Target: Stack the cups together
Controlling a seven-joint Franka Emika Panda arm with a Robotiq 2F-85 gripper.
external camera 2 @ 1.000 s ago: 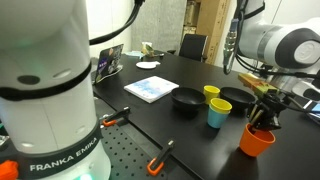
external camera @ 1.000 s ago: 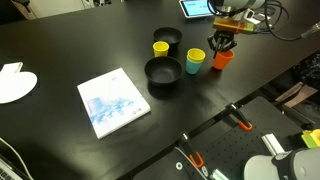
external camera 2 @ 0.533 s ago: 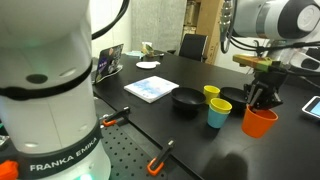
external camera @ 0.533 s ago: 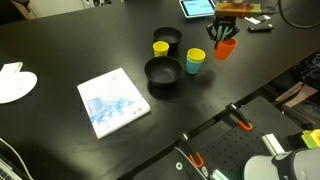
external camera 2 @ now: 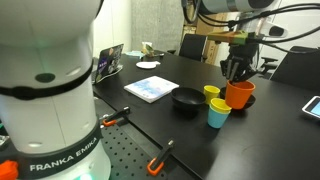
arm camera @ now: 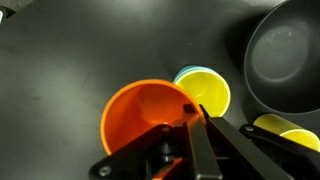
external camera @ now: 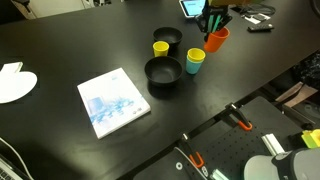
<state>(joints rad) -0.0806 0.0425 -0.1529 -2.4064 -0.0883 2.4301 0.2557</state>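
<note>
Since the earlier frame the orange cup (external camera 2: 239, 95) has been lifted clear of the table (external camera: 80, 40) and carried left. It is now held in the air just above and behind the teal-blue cup (external camera 2: 219, 117), in which a yellow cup (external camera 2: 219, 103) is nested. The gripper (external camera 2: 238, 70) is clenched on the orange cup's rim, with one finger seen inside it in the wrist view.

Nearest, a robot base (external camera 2: 45, 90) fills the left of the frame. Further back a booklet (external camera 2: 152, 88) lies flat at centre left. A black bowl (external camera 2: 186, 99) is seen just left of the cups, and a second yellow cup (external camera 2: 211, 92) stands behind the teal-blue one. Another black bowl (external camera 2: 246, 102) is partly hidden behind the orange cup.
</note>
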